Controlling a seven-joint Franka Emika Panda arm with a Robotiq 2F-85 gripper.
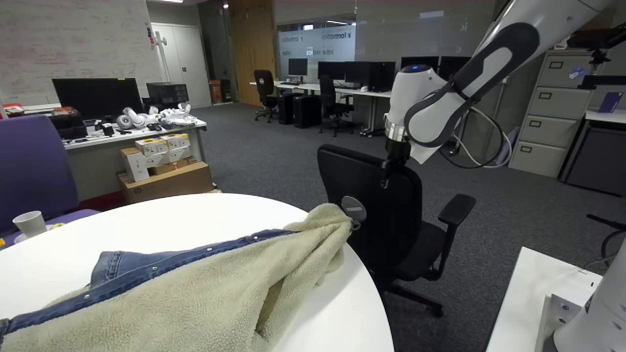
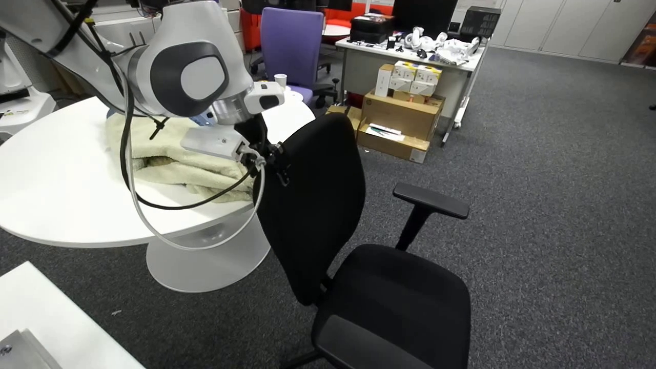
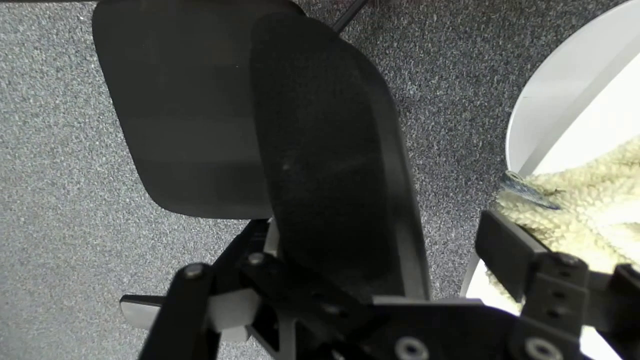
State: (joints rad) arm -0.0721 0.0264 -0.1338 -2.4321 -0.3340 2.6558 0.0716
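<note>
On carpet point(image 2: 543, 215), with jacket point(image 1: 210, 288) on table point(image 1: 210, 215) at left, chair point(image 2: 394, 292) just right. Near backrest point(image 1: 391, 215) with gripper point(image 3: 375, 235) spread wide, holding nothing visible; hard to say if touching. Could clip backrest if lowered off-centre, or roll chair away if pushed sideways.
</note>
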